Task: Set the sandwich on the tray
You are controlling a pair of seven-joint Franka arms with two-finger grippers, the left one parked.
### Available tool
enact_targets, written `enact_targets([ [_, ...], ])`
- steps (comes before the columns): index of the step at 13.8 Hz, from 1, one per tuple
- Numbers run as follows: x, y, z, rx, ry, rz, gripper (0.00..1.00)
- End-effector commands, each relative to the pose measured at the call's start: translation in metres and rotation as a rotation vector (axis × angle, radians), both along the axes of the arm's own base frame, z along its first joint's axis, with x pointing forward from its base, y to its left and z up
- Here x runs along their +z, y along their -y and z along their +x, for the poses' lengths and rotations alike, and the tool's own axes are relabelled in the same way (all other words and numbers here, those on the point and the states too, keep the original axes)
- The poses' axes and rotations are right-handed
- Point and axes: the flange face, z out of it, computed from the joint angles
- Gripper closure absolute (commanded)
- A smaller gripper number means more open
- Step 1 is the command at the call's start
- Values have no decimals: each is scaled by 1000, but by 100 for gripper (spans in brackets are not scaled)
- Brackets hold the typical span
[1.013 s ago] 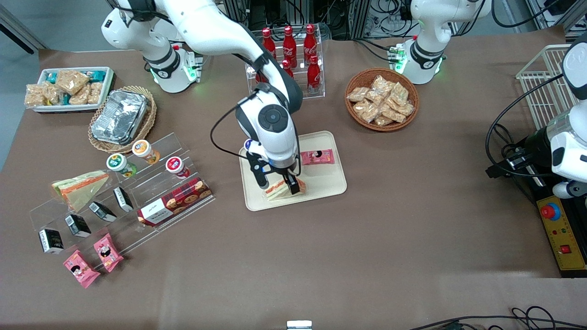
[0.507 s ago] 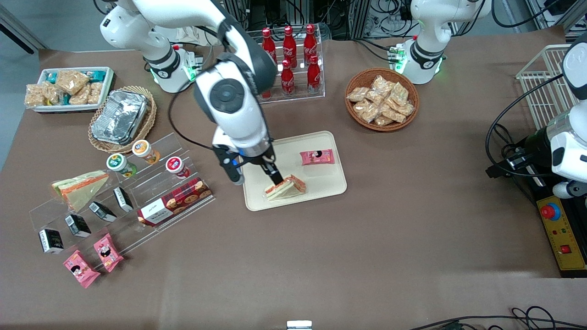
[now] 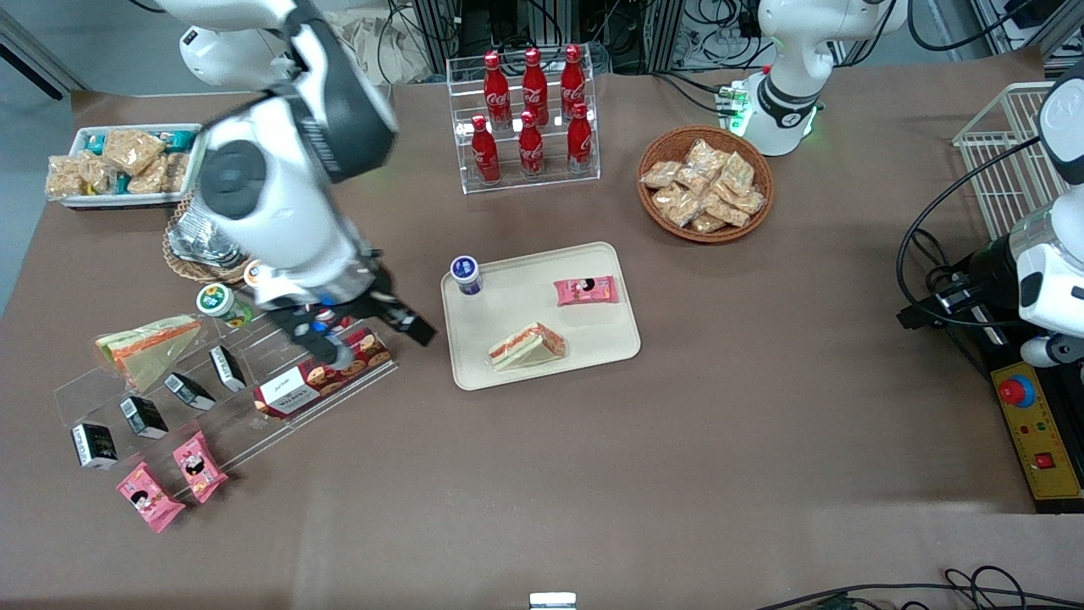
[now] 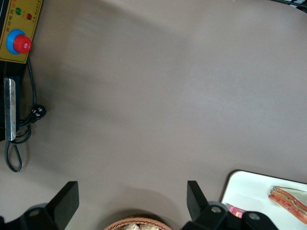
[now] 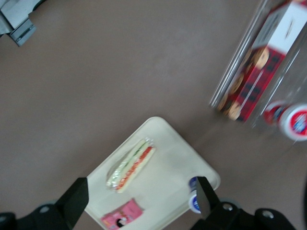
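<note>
The gripper hangs in the air with its two fingers spread wide and nothing between them, high above the table, between the clear acrylic step rack and the tray. Toward the parked arm's end of the table from it, well apart, the sandwich lies flat on the tray, in the part of the tray nearest the front camera. On that tray, farther from the front camera than the sandwich, sit a pink snack packet and a small blue-lidded cup.

I work in a robotics lab: cabled frames, an emergency-stop box, mock shop goods on my bench.
</note>
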Motion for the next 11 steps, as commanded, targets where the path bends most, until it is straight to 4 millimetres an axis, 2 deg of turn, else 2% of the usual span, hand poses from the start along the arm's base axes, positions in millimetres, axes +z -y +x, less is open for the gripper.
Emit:
enact_targets([
  [1, 32, 64, -3, 152, -10, 15, 0],
  [3, 55, 102, -5, 211, -6, 14, 0],
  [5, 61, 135, -2, 191, -20, 8, 0],
  [6, 64, 157, 2, 176, -11, 1, 0],
  [7, 63, 175, 5, 232, 0, -32, 0],
  [9, 67, 195, 4, 358, 7, -165, 0],
  [11, 77, 215, 1, 347, 15, -235, 0],
])
